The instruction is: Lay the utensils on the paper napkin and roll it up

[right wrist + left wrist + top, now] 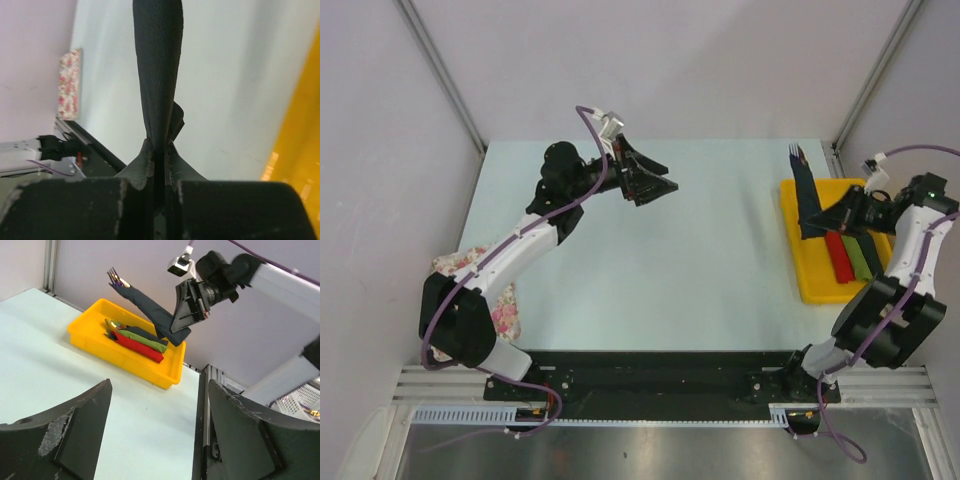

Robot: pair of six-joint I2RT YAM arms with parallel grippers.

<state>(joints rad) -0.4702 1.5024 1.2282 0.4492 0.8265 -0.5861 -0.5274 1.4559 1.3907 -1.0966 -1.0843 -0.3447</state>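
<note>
The paper napkin [807, 195] is a narrow black roll with silvery fork tines of the utensils [793, 151] poking out of its far end. My right gripper [825, 218] is shut on the roll's near end and holds it tilted above the yellow tray [810, 285]. In the right wrist view the roll [157, 65] runs up from between the pads [146, 157]. The left wrist view shows the roll [150, 307] and tines [115, 276] raised over the tray. My left gripper [660, 185] is open and empty above the table's far middle.
The yellow tray holds a red roll [839, 258] and a green roll [861, 256], with gold cutlery [112, 323] showing in them. A floral pink-white cloth [490, 290] lies at the table's left edge under my left arm.
</note>
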